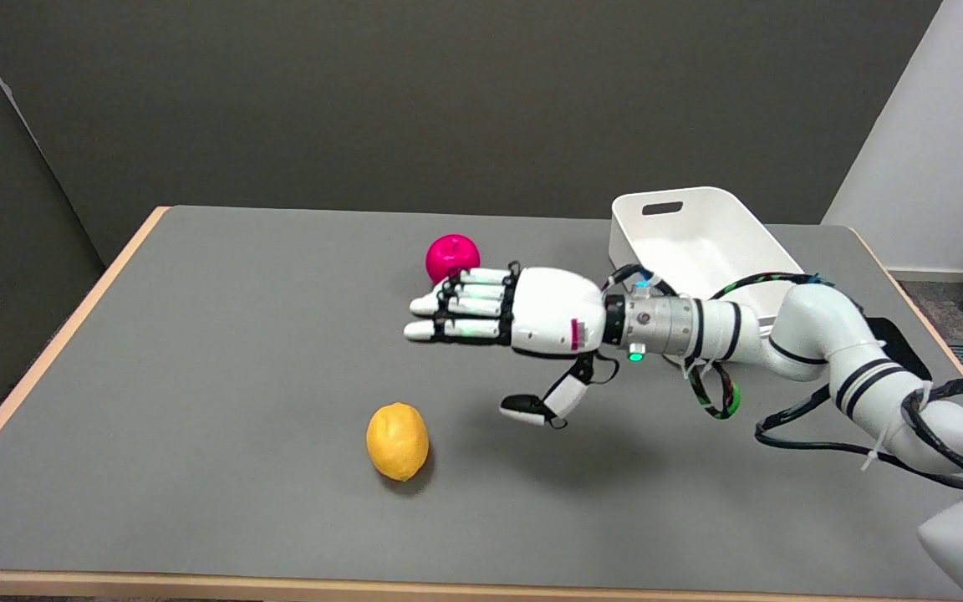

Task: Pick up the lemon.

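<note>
The yellow lemon (pixel 398 441) lies on the grey table (pixel 222 351) toward the near middle. My right hand (pixel 506 322) hovers above the table, behind and to the right of the lemon, and does not touch it. Its fingers (pixel 456 307) stretch out straight toward the left, and the thumb hangs down apart from them. Nothing is in the hand.
A magenta apple (pixel 451 256) sits just behind the fingertips. A white bin (pixel 690 238) stands at the back right, behind my forearm. The table's wooden edges run along the left and near sides.
</note>
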Robot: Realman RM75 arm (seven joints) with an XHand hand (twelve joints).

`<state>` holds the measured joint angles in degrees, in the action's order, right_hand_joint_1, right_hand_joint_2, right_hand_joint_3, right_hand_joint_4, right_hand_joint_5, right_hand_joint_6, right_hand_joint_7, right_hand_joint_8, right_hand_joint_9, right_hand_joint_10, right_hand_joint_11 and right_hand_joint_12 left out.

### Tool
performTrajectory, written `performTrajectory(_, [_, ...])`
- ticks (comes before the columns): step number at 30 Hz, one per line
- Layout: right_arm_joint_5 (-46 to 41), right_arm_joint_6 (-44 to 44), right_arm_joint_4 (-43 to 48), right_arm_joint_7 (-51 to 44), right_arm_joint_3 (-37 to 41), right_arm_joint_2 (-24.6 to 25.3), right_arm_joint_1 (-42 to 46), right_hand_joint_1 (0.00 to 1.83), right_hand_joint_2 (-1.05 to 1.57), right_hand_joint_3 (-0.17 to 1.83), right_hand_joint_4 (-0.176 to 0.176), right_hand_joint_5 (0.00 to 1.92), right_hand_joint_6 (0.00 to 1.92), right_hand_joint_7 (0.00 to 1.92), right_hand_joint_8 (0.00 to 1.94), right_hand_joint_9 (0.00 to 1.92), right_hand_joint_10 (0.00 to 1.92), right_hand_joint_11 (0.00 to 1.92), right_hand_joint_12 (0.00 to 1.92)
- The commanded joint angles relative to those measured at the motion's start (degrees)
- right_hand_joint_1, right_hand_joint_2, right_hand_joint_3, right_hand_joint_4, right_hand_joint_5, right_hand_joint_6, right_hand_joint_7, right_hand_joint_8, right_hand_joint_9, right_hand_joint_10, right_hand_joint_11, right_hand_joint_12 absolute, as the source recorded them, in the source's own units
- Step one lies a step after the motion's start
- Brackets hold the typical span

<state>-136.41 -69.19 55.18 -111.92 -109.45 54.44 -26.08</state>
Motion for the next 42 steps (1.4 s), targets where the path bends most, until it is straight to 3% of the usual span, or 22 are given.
performTrajectory(1, [-0.6, 6.4, -1.0, -6.8, -13.2, 0.9, -2.6, 0.78, 0.63, 1.02, 0.066, 0.0, 0.04, 0.0, 0.07, 0.01, 0.47, 0.0, 0.72])
performTrajectory(18, [-3.4, 6.1, -4.8, -9.1, -20.3, 4.9, -6.1, 0.76, 0.61, 0.93, 0.06, 0.0, 0.0, 0.0, 0.0, 0.01, 0.41, 0.0, 0.64])
performTrajectory(19, [-18.1, 1.9, 3.6, -17.6, -26.2, 7.2, -5.9, 0.76, 0.6, 0.94, 0.059, 0.0, 0.0, 0.0, 0.0, 0.01, 0.41, 0.0, 0.64])
performTrajectory(20, [-6.5, 5.1, -3.9, -10.9, -21.9, 6.0, -6.4, 0.77, 0.59, 0.96, 0.059, 0.0, 0.0, 0.0, 0.0, 0.0, 0.4, 0.0, 0.64])
performTrajectory(21, [-3.5, 5.9, -5.9, -9.2, -21.0, 5.8, -6.6, 0.77, 0.59, 0.97, 0.058, 0.0, 0.0, 0.0, 0.0, 0.0, 0.4, 0.0, 0.65])
performTrajectory(42, [-4.0, 6.5, -11.8, -9.2, -24.2, 11.1, -11.2, 0.78, 0.59, 0.97, 0.058, 0.0, 0.0, 0.0, 0.0, 0.0, 0.4, 0.0, 0.66])
